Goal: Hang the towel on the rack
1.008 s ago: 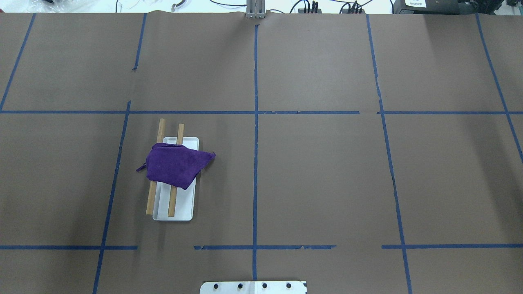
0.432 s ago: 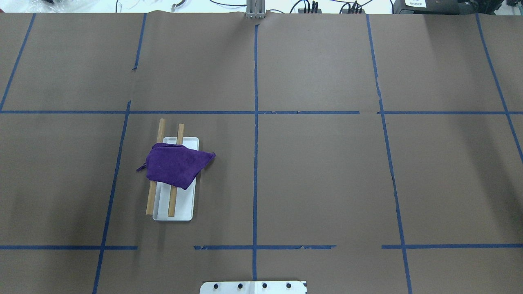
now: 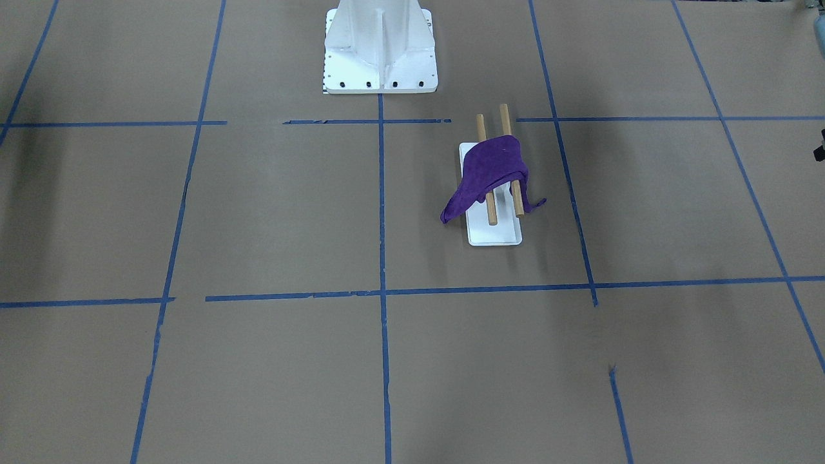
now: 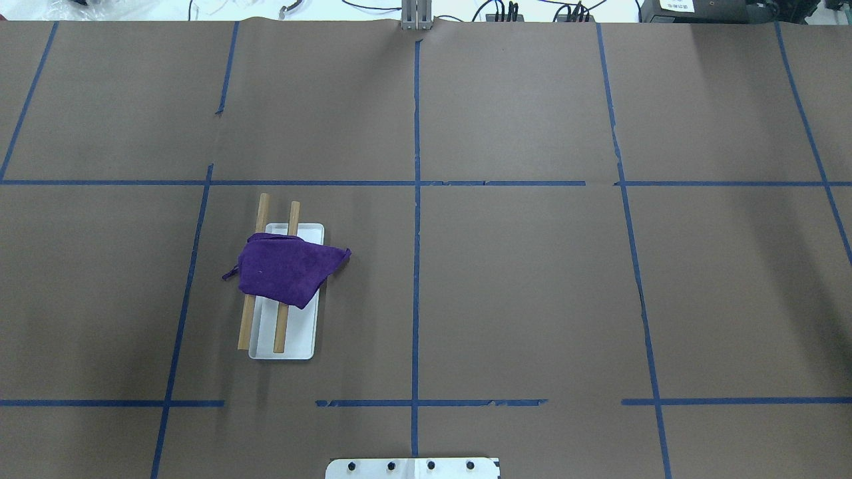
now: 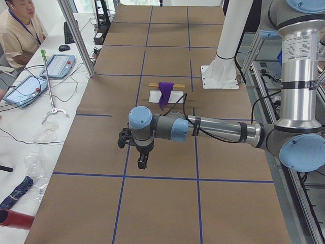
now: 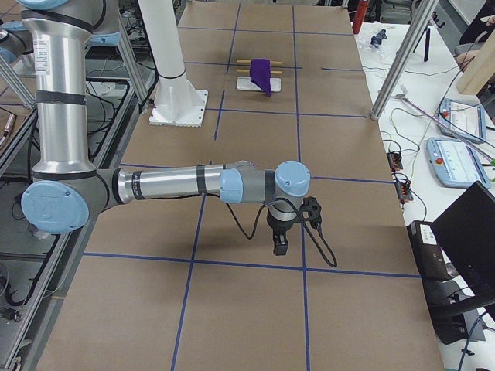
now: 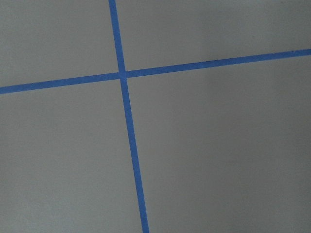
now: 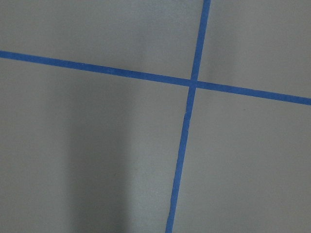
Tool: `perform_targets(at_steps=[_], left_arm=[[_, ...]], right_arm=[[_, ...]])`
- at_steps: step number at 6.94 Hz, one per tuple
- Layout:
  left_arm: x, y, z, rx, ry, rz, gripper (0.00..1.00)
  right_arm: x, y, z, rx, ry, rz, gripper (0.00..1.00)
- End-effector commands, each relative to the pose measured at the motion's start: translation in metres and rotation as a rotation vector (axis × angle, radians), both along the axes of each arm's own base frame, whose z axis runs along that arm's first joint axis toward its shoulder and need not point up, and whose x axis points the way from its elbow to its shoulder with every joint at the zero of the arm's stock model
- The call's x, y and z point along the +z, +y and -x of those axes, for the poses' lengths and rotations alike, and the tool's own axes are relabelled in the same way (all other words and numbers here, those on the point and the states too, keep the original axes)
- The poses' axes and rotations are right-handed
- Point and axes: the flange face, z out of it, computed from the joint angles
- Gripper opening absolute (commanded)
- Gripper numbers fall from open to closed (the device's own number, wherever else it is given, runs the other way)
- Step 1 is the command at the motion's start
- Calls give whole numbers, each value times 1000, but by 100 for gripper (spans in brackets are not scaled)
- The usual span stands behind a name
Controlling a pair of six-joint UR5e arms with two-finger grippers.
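A purple towel [image 4: 283, 273] is draped across the two wooden rods of the rack [image 4: 299, 342], on the table's left half. One corner hangs down toward the base. Both also show in the front view, the towel [image 3: 493, 164] on the rack [image 3: 493, 235]. My left gripper [image 5: 142, 161] shows only in the left side view, far from the rack, above the table's end. My right gripper [image 6: 279, 246] shows only in the right side view, above the opposite end. I cannot tell whether either is open or shut. Both wrist views show only brown paper and blue tape.
The white bolted pedestal [image 3: 380, 45] stands at the table's near edge by the robot. Blue tape lines [image 4: 416, 266] divide the brown table cover. An operator [image 5: 18, 30] sits beyond the far long side beside tablets and cables.
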Motion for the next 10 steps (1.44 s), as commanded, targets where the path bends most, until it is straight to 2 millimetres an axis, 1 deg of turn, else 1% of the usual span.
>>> perform_targets(at_steps=[1,2,4,5,6,9,10], left_arm=[[0,2,0,-5,1,-1,100],[1,3,0,-6,2,0,100],[-13,1,0,-7,5,-29,100],[-34,-15,-2,-7,7,-64,100],[-29,-19,-3,0,7,-57,100],[-36,-18,2,-7,4,-21,100],[-33,-18,2,-7,2,-15,100]], right_arm=[[2,1,7,-15,5,4,100],[2,1,6,-15,8,-3,100],[0,0,7,-13,6,-6,100],[0,0,7,-13,6,-8,100],[-1,-1,7,-14,6,-10,100],[-1,-1,7,-15,5,-10,100],[-2,-1,7,-15,5,-12,100]])
